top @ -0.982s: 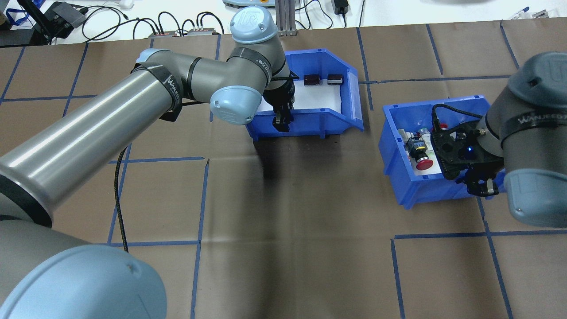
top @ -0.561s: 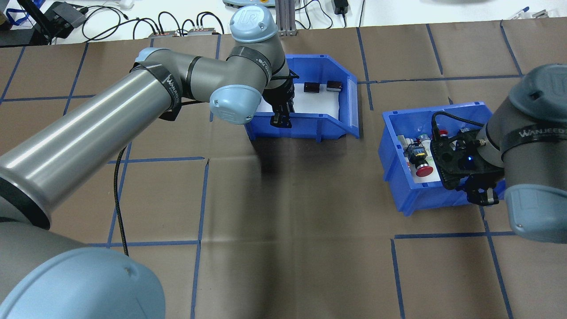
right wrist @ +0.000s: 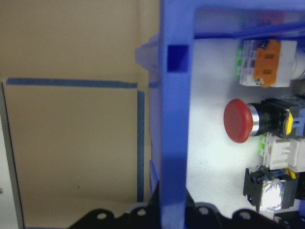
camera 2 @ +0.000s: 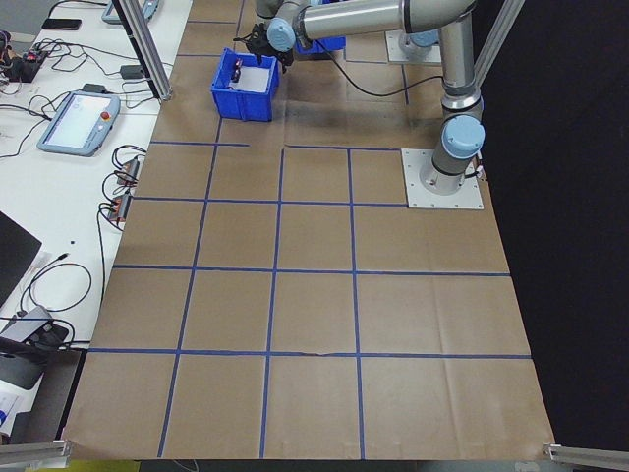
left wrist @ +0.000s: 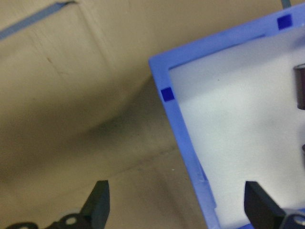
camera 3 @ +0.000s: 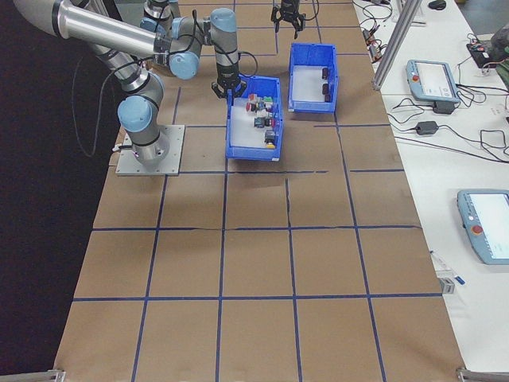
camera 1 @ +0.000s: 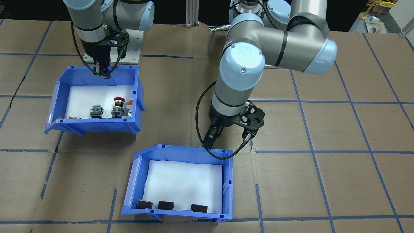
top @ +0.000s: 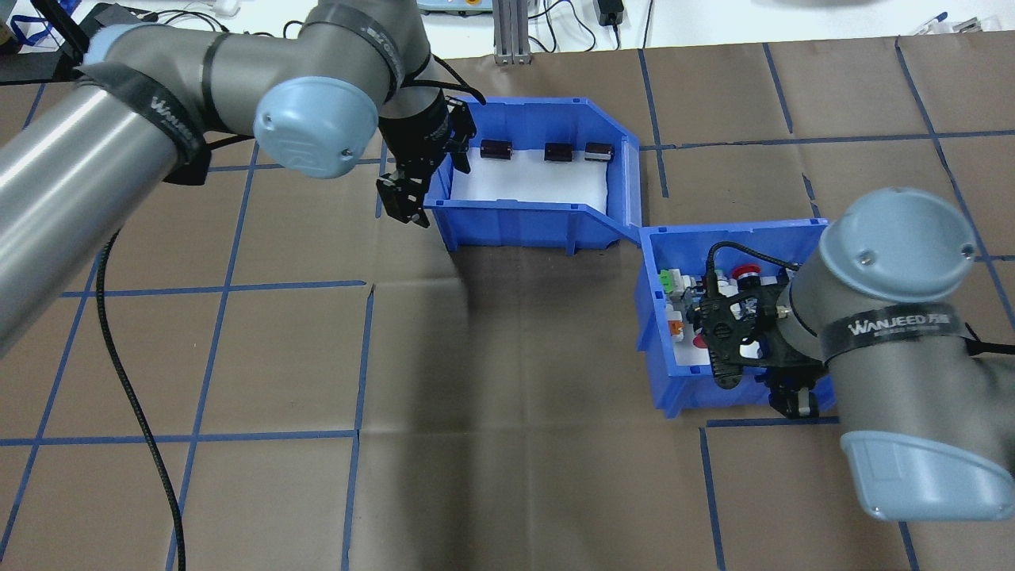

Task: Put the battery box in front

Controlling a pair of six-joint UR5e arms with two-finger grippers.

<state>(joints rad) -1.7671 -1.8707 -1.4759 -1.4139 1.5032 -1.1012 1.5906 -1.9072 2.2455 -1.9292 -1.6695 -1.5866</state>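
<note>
Battery box (top: 523,218) sits on the brown-papered table (top: 492,357), toward the far edge from the robot, white foam liner inside. Three dark batteries (top: 559,152) lie in a row along the box's far wall; in the front-facing view they line the near wall (camera 1: 166,205).

Left gripper (top: 404,198) hangs just outside the box's left corner, clear of the rim. Jaws spread wide, nothing between them; the wrist view shows both fingertips (left wrist: 97,200) apart with the box corner (left wrist: 164,93) and bare paper in the gap. Its black cable (camera 1: 223,154) loops in the air above the box rim.

Switch bin (top: 658,317), same blue, is held up off the table by the right gripper, just right of the battery box and nearer the robot. Its far left corner meets the battery box's sloped front corner; whether they touch I cannot tell. Inside: a red mushroom button (right wrist: 238,120), an orange-capped block (right wrist: 267,62), other switches.

Right gripper (top: 797,400) straddles the switch bin's near wall, fingers closed on it; the wrist view has the wall (right wrist: 174,119) running between the jaws.

Blue tape lines (top: 361,357) grid the paper. Beyond the far table edge: cables (top: 317,40), and pendants (camera 3: 433,79) on a white bench.
</note>
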